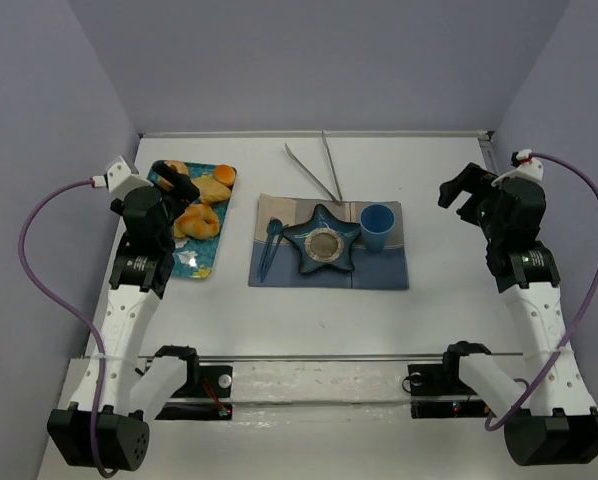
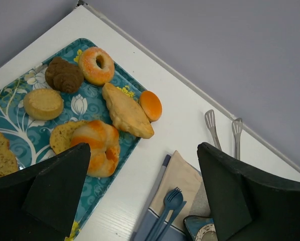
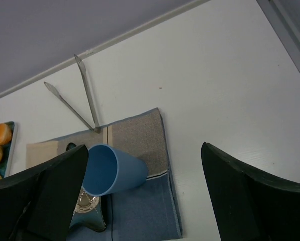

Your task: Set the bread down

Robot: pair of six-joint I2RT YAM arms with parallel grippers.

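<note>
Both claws stand open and hold nothing: the left claw [image 2: 144, 150] hangs over the tray [image 2: 9, 123] at the left of the table, and the right claw [image 3: 144, 146] hangs at the right, well apart from the blue cup [image 3: 112, 170]. The bread [image 2: 150, 105], judged to be the small round orange-topped bun, lies at the tray's far right corner, just beside the far end of the long golden pastry [image 2: 126, 113] and not yet grasped. The step in hand is therefore judged to be the approach before the pick. The next move calls for the left claw to descend with its jaws astride the bun alone, missing the pastry, and then to carry it right, probably to the star-shaped plate [image 1: 326, 243]. Count: one tray carrying about eight baked pieces, some partly hidden, among them one ring doughnut [image 2: 96, 65], one dark brown lump [image 2: 63, 74] and one twisted orange roll [image 2: 97, 145]. Also one placemat [image 1: 379, 272], one plate, one cup, one pair of tongs [image 1: 319, 165] and two blue utensils, one of them a fork [image 2: 172, 198].
</note>
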